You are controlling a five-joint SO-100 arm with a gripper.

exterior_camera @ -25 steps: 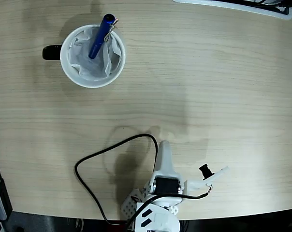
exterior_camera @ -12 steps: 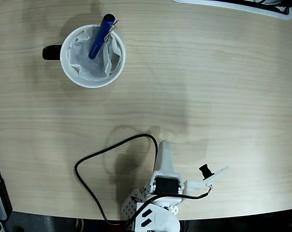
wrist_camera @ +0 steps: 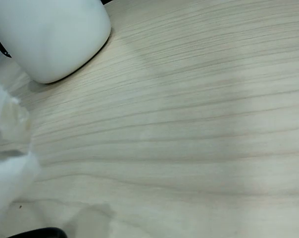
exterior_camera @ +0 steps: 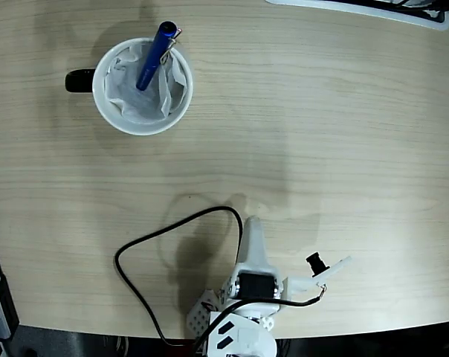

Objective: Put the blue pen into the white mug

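Observation:
The white mug (exterior_camera: 99, 100) stands at the top left of the fixed view, its black handle (exterior_camera: 79, 80) pointing left and crumpled white paper inside. The blue pen (exterior_camera: 154, 53) leans in the mug, its clipped cap end sticking out over the upper rim. My gripper (exterior_camera: 252, 226) rests far from them at the bottom centre, folded back over the arm's base; it looks shut, with nothing in it. The wrist view shows the mug's white wall (wrist_camera: 50, 34) at top left and a blurred white finger (wrist_camera: 6, 168) at the left edge.
A black cable (exterior_camera: 157, 238) loops on the wooden table left of the arm. A white and dark object (exterior_camera: 373, 9) lies along the top right edge. The table's front edge runs just below the arm's base.

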